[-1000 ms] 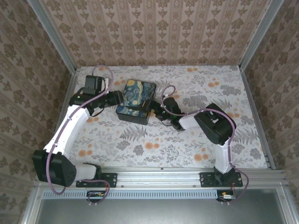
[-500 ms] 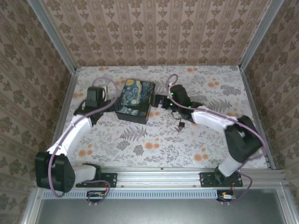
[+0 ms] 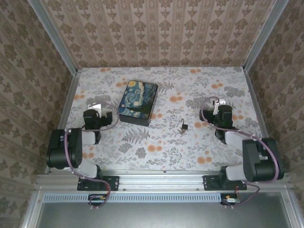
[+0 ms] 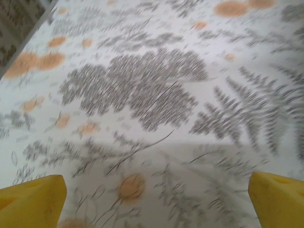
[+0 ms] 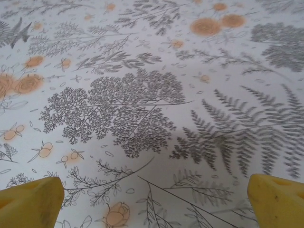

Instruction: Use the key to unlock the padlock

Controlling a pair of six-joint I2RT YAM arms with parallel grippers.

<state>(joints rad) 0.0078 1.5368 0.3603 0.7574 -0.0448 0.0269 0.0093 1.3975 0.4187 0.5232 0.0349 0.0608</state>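
**Operator:** Where is the padlock sitting?

**Technician:** The padlock (image 3: 183,127) is lying on the bench (image 3: 156,152), right of centre, near-right of the box (image 3: 138,102) and apart from it. It is too small to tell whether the shackle is standing open or whether the key is sitting in it.

**Operator:** What are the hands doing?

**Technician:** The left hand (image 4: 154,199) is hanging over bare bench at the left, its yellow fingers (image 4: 29,202) spread wide and holding nothing. The right hand (image 5: 154,199) is doing the same at the right, spread wide and empty. Both are well apart from the padlock, with the arms folded by their bases.

**Operator:** Which step is running?

**Technician:** By my judgement no grasp is under way, and the arms are still moving in a folded pose. If the lock is not yet open, the next move is calling for one hand to pin the padlock body and the other to pinch the key finely and turn it.
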